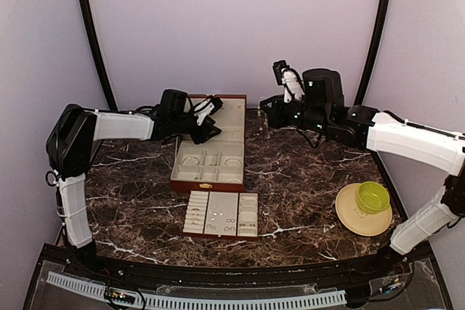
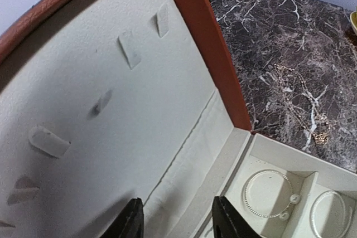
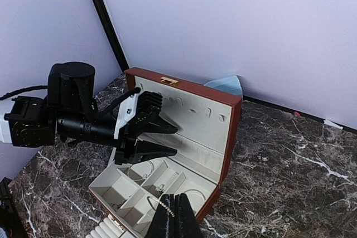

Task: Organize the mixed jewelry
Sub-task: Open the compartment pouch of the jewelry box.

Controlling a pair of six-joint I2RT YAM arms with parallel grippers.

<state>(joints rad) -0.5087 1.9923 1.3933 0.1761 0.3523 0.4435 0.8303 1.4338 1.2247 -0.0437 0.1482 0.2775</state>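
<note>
The red-brown box [image 1: 234, 99] stands open with its cream lid [image 2: 111, 82] upright. My left gripper [image 2: 177, 218] hovers open inside it, close to the lid's lining, with nothing between its fingers; the right wrist view shows the left gripper [image 3: 170, 137] above the rear compartments. My right gripper [image 3: 174, 200] is shut on a thin beaded chain [image 3: 160, 202] and hangs to the right of the box. Two bracelets [image 2: 268, 193] lie in the box's compartments. Several tiny rings and earrings [image 1: 218, 218] sit in the cream tray [image 1: 248, 217]. A fine gold chain [image 2: 295, 96] lies on the marble.
A green bowl [image 1: 373, 196] rests on a tan plate [image 1: 356, 217] at the right of the table. Something pale blue [image 3: 226, 85] lies behind the box against the back wall. The tray sits just in front of the box.
</note>
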